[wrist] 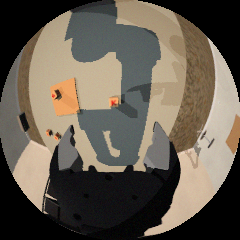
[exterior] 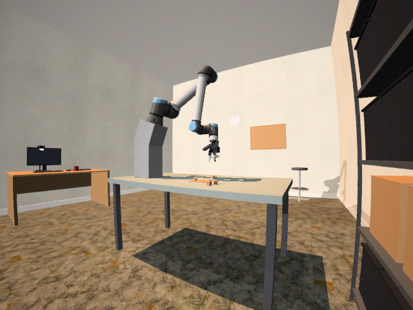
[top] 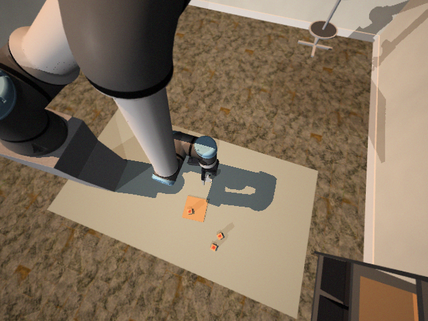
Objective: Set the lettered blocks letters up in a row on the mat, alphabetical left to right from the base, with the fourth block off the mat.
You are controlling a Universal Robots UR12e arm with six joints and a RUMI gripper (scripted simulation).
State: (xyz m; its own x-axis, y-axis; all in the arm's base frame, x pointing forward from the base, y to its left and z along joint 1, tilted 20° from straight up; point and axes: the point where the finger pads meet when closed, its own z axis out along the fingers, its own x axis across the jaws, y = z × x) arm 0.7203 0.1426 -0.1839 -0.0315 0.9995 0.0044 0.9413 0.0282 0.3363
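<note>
The orange mat [top: 195, 208] lies on the table and carries one small orange block [top: 190, 210] with a red mark on top. Two more such blocks [top: 220, 235] [top: 214, 247] lie close together on the bare table beyond the mat. In the wrist view, a fourth block [wrist: 114, 102] with a red mark lies apart on the table, right of the mat [wrist: 65, 96], at the edge of the arm's shadow. I cannot read any letter. My gripper [top: 206, 179] [exterior: 213, 156] is open and empty, well above the table, and points down near the mat's corner.
The arm's grey pedestal [exterior: 149, 150] stands at one end of the table. The table edges drop to the floor. A dark shelf with boxes [exterior: 386, 166] stands beside the table, and a stool [exterior: 299, 181] stands by the far wall.
</note>
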